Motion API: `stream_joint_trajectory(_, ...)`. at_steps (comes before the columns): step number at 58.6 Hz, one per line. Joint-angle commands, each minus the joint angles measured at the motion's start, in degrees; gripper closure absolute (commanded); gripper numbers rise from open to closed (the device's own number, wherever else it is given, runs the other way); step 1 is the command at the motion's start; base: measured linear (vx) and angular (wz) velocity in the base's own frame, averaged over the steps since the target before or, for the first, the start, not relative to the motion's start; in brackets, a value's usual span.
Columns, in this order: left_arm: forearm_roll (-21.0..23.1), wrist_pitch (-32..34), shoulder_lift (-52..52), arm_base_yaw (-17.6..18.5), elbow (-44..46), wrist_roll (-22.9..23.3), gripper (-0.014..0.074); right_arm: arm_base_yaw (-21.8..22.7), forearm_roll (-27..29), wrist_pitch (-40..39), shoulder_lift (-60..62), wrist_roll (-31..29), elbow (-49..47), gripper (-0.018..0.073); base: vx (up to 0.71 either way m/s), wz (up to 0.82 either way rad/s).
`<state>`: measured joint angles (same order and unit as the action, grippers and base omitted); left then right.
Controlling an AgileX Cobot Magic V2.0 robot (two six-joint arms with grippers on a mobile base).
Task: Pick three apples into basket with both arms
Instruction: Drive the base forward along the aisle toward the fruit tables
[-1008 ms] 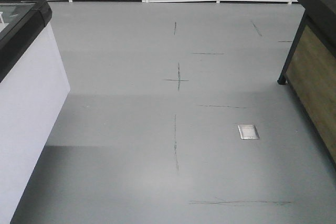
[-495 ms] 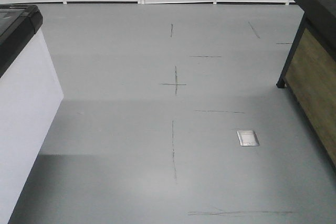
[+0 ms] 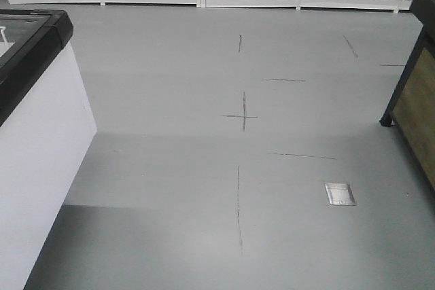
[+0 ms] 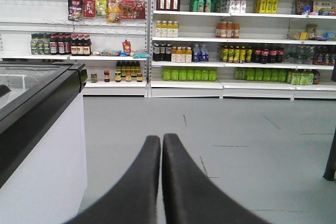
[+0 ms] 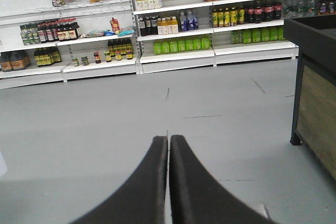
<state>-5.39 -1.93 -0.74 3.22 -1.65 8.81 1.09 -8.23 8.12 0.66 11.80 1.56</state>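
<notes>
The left gripper (image 4: 161, 138) has its dark fingers pressed together on nothing, and the right gripper (image 5: 168, 138) likewise. Beyond them spreads grey floor (image 3: 170, 100) with a metal plate (image 3: 340, 193). A white freezer (image 3: 41, 134) stands left, a wooden stand (image 5: 315, 103) right, and stocked shelves (image 4: 184, 40) behind. The apples and the basket are outside every view.

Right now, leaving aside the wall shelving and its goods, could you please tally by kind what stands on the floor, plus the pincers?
White glass-topped cabinet with black rim: 1
Wood-panelled stand with black frame: 1
Square metal floor plate: 1
Black pincers, both shut: 2 (left pincer, right pincer)
Total: 5
</notes>
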Motion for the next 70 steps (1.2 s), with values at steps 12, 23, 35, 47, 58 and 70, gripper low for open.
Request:
stream_joint_trajectory(12, 0.1, 4.1, -0.7, 0.5, 1.5, 0.2, 0.0602, 0.2, -0.1, -4.2, 0.7, -0.4, 0.8, 0.0564, 0.17, 0.02)
stream_joint_trajectory(23, 0.1, 4.1, -0.7, 0.5, 1.5, 0.2, 0.0602, 0.2, -0.1, -4.2, 0.7, -0.4, 0.8, 0.0564, 0.19, -0.03)
stream_joint_trajectory(35, 0.1, 4.1, -0.7, 0.5, 1.5, 0.2, 0.0602, 0.2, -0.1, -4.2, 0.7, -0.4, 0.8, 0.0564, 0.20, -0.08)
stream_joint_trajectory(47, 0.1, 4.1, -0.7, 0.5, 1.5, 0.2, 0.0602, 0.2, -0.1, -4.2, 0.7, -0.4, 0.8, 0.0564, 0.20, -0.10)
stream_joint_trajectory(58, 0.1, 4.1, -0.7, 0.5, 1.5, 0.2, 0.0602, 0.2, -0.1, -4.2, 0.7, -0.4, 0.8, 0.0564, 0.20, -0.10)
stream_joint_trajectory(70, 0.1, 4.1, -0.7, 0.5, 1.5, 0.2, 0.0602, 0.2, -0.1, -4.2, 0.7, -0.4, 0.8, 0.0564, 0.20, -0.11)
